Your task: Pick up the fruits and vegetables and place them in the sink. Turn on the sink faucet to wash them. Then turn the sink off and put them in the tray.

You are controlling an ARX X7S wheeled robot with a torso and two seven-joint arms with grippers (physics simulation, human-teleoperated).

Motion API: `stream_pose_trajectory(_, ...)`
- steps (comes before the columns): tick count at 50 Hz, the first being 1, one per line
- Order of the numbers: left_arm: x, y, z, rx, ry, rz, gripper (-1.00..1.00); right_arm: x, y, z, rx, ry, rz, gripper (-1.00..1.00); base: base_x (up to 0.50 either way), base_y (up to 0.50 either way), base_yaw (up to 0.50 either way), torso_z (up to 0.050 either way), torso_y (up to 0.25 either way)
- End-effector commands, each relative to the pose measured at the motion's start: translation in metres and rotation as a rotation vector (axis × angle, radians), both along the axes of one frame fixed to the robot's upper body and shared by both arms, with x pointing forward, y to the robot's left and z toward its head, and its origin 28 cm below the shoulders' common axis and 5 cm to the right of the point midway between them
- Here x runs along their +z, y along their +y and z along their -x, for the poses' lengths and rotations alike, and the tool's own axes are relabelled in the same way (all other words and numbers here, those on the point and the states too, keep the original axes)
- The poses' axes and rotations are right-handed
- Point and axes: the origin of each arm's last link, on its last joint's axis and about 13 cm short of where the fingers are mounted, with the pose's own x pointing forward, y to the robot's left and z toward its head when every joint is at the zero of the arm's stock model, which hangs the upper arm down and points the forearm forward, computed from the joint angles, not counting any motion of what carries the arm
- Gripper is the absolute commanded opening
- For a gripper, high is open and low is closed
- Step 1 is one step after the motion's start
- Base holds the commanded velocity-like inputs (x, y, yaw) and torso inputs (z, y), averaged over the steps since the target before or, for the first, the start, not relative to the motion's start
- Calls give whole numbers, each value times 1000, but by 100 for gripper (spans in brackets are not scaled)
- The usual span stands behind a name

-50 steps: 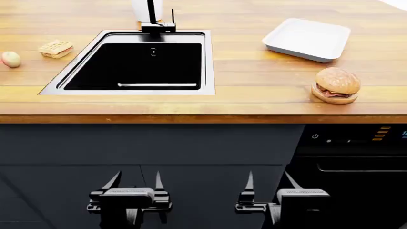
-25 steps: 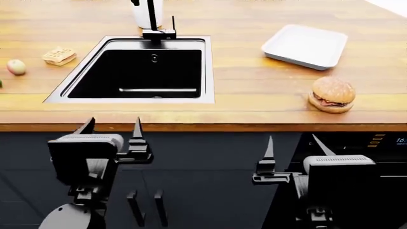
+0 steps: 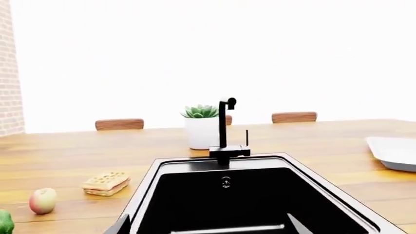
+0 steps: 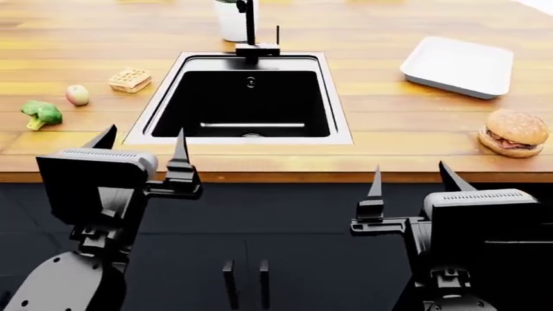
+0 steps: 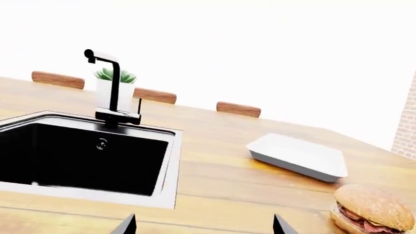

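On the wooden counter's left lie a green broccoli [image 4: 41, 113] [image 3: 4, 223] and a small pinkish apple [image 4: 77, 94] [image 3: 42, 200]. The black sink [image 4: 250, 138] [image 3: 148, 187] [image 5: 170, 197] is in the middle, with nothing in it. Behind it stands the thin black faucet [image 4: 250, 26] [image 3: 225, 131] [image 5: 116, 92]. The white tray [image 4: 458, 66] [image 5: 299, 156] [image 3: 398, 154] lies at the far right with nothing on it. My left gripper [image 4: 147, 129] [image 3: 208, 225] hangs open before the counter's front edge, near the sink's left corner. My right gripper [image 4: 410, 166] [image 5: 204, 224] is open too, lower, in front of the cabinets.
A square waffle [image 4: 129, 80] [image 3: 106, 182] lies between the apple and the sink. A burger [image 4: 515, 133] [image 5: 370, 209] sits near the front right edge. A white plant pot [image 4: 232, 23] [image 3: 202, 131] stands behind the faucet. Dark cabinets run below the counter.
Both arms have risen toward the counter's front edge. The head view has shifted so that the sink sits further right, and the broccoli has come into view at the left.
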Motion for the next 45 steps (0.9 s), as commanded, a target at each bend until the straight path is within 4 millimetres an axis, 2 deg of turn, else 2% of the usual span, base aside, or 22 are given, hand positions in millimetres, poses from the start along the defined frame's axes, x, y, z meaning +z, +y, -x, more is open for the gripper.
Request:
stream_pose_trajectory(1,2,1,0,-1,-4,-8,100,1,1,1,-3,-2,12,100,0,500,0,50,0)
stream_pose_trajectory(45,-3,4,-3,-3,8,-1,100,-1,6,0,8,3,15,100,0,500,0,50,0)
